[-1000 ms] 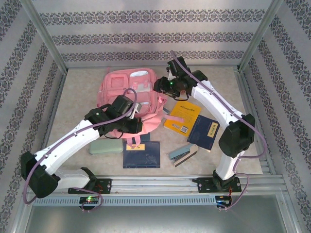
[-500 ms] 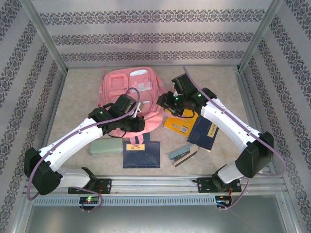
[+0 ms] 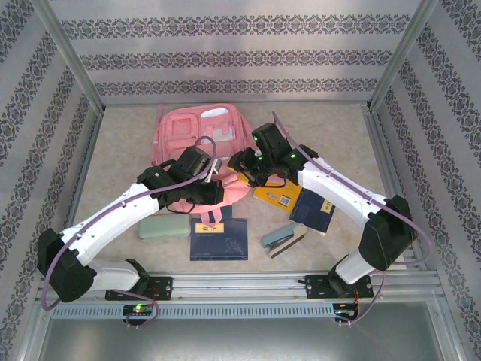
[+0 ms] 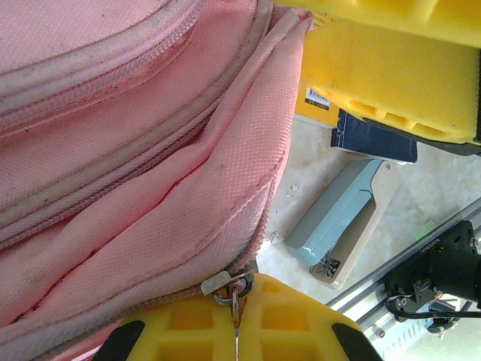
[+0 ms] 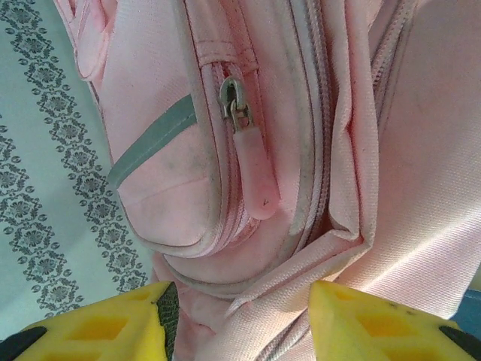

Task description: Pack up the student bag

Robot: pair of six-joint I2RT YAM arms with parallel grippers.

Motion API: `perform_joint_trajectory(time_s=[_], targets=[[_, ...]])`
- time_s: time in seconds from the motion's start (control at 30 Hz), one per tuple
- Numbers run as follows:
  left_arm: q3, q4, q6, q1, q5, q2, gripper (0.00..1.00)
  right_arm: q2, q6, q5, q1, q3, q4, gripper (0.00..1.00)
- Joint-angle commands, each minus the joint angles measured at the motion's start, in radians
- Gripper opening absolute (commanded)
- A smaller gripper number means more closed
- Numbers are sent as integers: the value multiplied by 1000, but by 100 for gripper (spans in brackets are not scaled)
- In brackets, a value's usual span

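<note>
**Pink student bag lying flat mid-table, both grippers at its near right corner**

The student bag lies on the table toward the far side, with a yellow book just beside its near right corner. Its woven fabric is soft and limp, folding and bunching along the seams. I judge it light but floppy: it will sag rather than keep its shape, so zip pulls, seams and straps make surer holds than the broad panels. The left gripper is clamped tight on the small metal zip pull at the main seam. The right gripper stands about half apart, straddling a fold of pink fabric without pinching it, just below a pocket's pink rubber zip tab.
</note>
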Motion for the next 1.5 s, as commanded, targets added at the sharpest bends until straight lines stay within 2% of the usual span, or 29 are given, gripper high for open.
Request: perform_joint_trajectory(time_s=[0.0,0.23,0.67,1.1,1.2,1.33,1.4,1.47], targets=[[-5,79,1,-8,-7,-25,0,23,24,0,27,0,39,49],[-4,76,7,-8,-20,-21,0,36,31,5,33,-22,52,47],[-1,52,27,-8,-36,-14,0,-56,65,22,35,-98,50,49],[-7,80,19,-8,-2,-7,0,33,94,-20,47,-60,167,48],[-6,79,21,-8,-1,-12,0,50,85,-2,49,-54,157,39],[-8,74,25,-8,-5,-15,0,31,42,107,50,-46,78,11],[-11,72,26,-8,-9,-19,0,14,35,137,43,-53,67,2],[-17,66,30,-8,-17,-24,0,2,33,141,29,-60,64,0]])
